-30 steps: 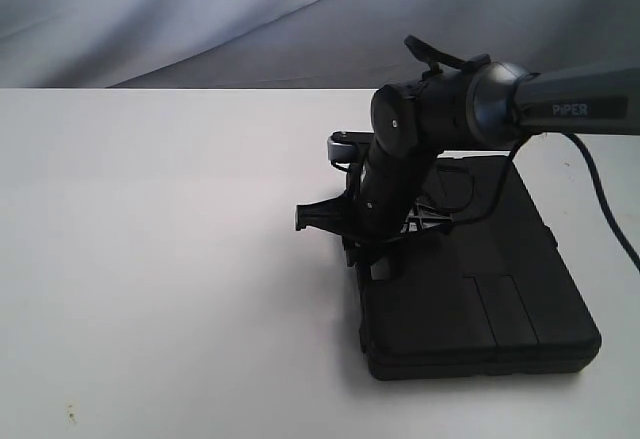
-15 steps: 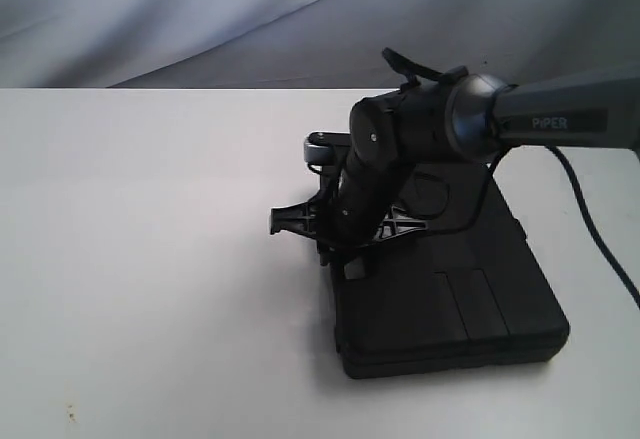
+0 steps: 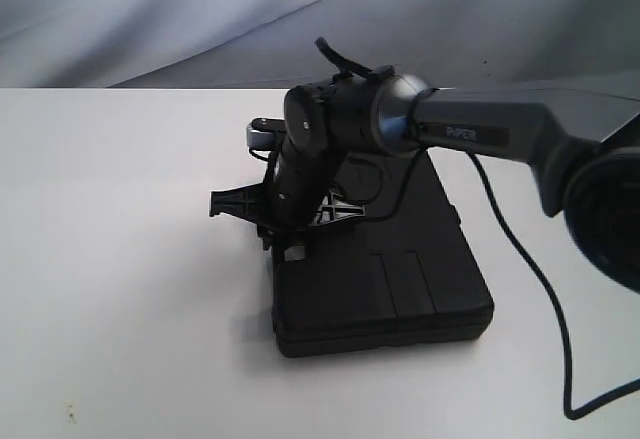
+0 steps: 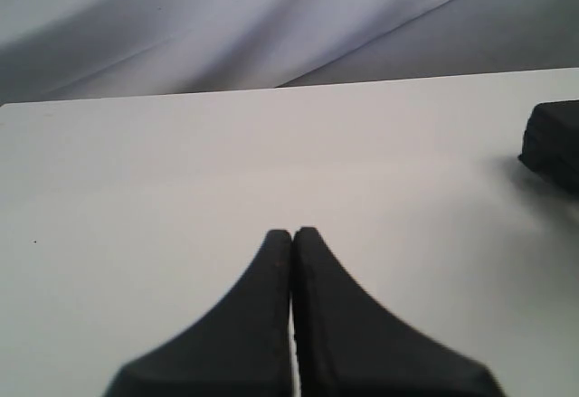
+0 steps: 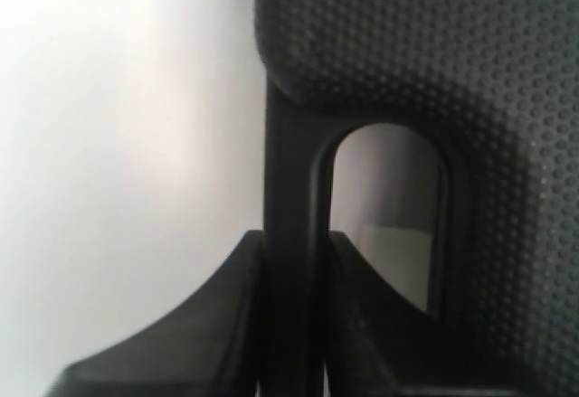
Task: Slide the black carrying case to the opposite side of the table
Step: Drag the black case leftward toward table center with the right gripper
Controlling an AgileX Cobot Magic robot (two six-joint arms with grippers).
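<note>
The matte black case (image 3: 390, 279) lies flat on the white table (image 3: 130, 259), right of centre in the exterior view. My right gripper (image 3: 290, 249) reaches down at the case's left edge. In the right wrist view the right gripper (image 5: 294, 243) is shut on the case's handle bar (image 5: 289, 171), one finger outside the bar and one inside the handle slot (image 5: 389, 207). A corner of the case (image 4: 554, 144) shows at the edge of the left wrist view. My left gripper (image 4: 292, 234) is shut on nothing, above bare table; it is out of the exterior view.
A grey-white fabric backdrop (image 3: 150, 19) hangs behind the table's far edge. The right arm's black cable (image 3: 540, 289) trails over the table to the right of the case. Bare white tabletop stretches to the left of the case.
My right gripper has moved left across the table, holding the handle, and the case has slid left with it. The left gripper's earlier position is not shown.
</note>
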